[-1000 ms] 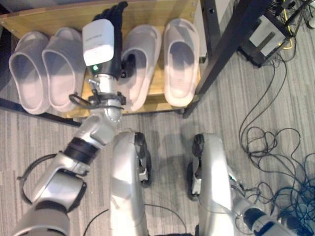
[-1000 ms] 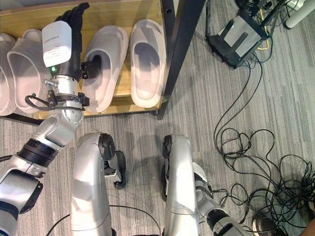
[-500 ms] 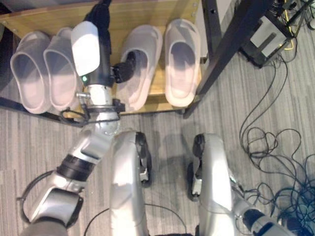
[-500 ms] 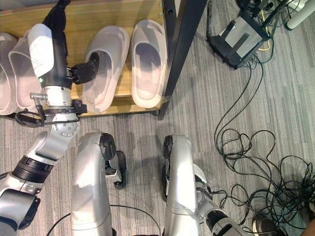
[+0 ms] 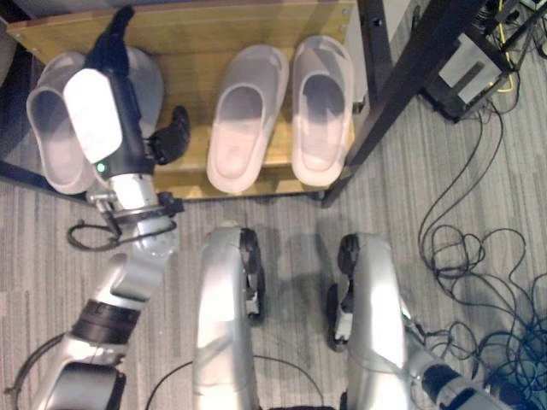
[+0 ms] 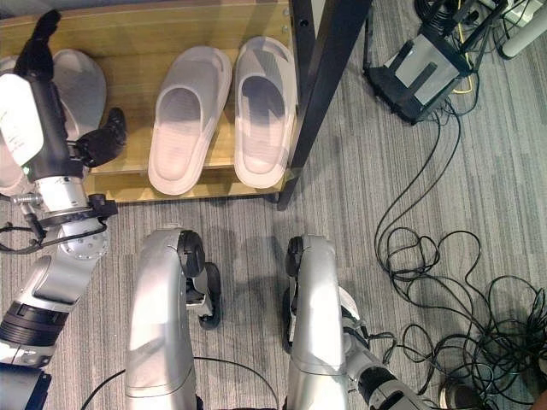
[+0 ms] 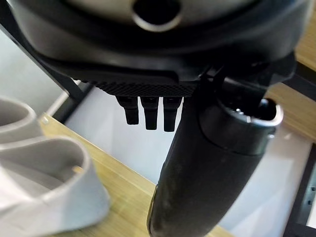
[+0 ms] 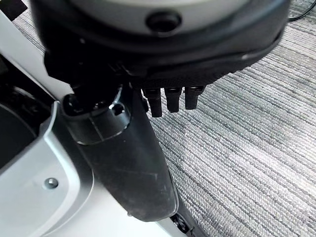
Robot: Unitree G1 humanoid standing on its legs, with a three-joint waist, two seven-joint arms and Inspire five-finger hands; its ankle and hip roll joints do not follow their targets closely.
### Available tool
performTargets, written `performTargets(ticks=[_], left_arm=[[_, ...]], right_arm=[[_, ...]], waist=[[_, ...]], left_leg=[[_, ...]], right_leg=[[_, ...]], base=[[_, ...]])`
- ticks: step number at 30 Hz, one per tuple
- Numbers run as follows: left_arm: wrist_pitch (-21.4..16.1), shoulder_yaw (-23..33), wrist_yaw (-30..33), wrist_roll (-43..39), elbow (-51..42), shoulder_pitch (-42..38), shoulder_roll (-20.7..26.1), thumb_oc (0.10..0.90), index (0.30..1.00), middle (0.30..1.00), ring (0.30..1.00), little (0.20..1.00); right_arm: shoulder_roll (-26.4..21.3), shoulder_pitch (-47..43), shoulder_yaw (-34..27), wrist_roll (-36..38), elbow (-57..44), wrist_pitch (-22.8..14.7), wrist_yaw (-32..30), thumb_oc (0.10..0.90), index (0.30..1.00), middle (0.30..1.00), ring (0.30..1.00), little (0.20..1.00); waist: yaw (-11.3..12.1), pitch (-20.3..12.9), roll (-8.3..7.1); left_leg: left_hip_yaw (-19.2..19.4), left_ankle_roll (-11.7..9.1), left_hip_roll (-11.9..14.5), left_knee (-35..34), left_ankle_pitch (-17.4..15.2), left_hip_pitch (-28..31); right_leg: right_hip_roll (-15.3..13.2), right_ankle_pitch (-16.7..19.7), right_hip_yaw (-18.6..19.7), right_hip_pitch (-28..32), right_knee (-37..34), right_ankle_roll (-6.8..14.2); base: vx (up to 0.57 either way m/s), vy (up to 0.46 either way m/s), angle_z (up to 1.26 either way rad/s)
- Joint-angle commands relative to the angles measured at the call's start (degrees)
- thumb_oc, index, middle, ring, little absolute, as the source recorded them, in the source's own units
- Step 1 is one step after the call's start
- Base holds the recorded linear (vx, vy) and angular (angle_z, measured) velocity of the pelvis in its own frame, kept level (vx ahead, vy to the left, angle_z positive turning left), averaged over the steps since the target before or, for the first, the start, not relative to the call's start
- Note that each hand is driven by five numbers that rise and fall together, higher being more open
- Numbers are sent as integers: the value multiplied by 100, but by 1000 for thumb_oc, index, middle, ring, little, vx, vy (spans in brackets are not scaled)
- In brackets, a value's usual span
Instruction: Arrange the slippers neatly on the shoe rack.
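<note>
Left hand (image 5: pixel 128 94) hovers with fingers straight, holding nothing, over the left pair of slippers (image 5: pixel 55 128) on the rack (image 5: pixel 256 17). Recommended: nudge them parallel.

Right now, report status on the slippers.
Left hand open, over left slipper pair. Right hand open, by the floor. Right slipper pair on shoe rack, side by side. Nothing blocking.

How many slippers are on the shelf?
4. Two sit side by side on the wooden shoe rack: slipper and slipper. Two more lie further left, slipper and slipper, partly behind the left hand.
</note>
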Motion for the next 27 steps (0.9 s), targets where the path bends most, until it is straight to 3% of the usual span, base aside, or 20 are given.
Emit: performTargets(ticks=[1, 15, 27], left_arm=[[-186, 372, 378, 424, -528, -455, 291, 800, 900, 900, 900, 900], [-62, 202, 7, 874, -438, -29, 204, 800, 900, 900, 900, 900], [-187, -96, -219, 1050, -626, -39, 119, 800, 900, 900, 900, 900]], right_arm=[[-149, 253, -316, -165, -315, -71, -183, 800, 900, 900, 900, 900], [-317, 248, -420, -459, -694, -23, -383, 800, 900, 900, 900, 900], [-346, 232, -386, -567, -832, -27, -463, 800, 900, 900, 900, 900]], waist=[[111, -160, 264], [93, -160, 291], [52, -160, 296]], left_leg=[[-713, 426, -389, 368, -1268, 693], [-719, 421, -403, 330, -1234, 693], [-709, 414, -417, 330, -1191, 693]], right_leg=[[21, 698, 112, -176, -479, -540], [44, 725, 111, -176, -538, -570], [35, 720, 98, -176, -540, -586]], base=[[0, 0, 0], [0, 0, 0], [0, 0, 0]])
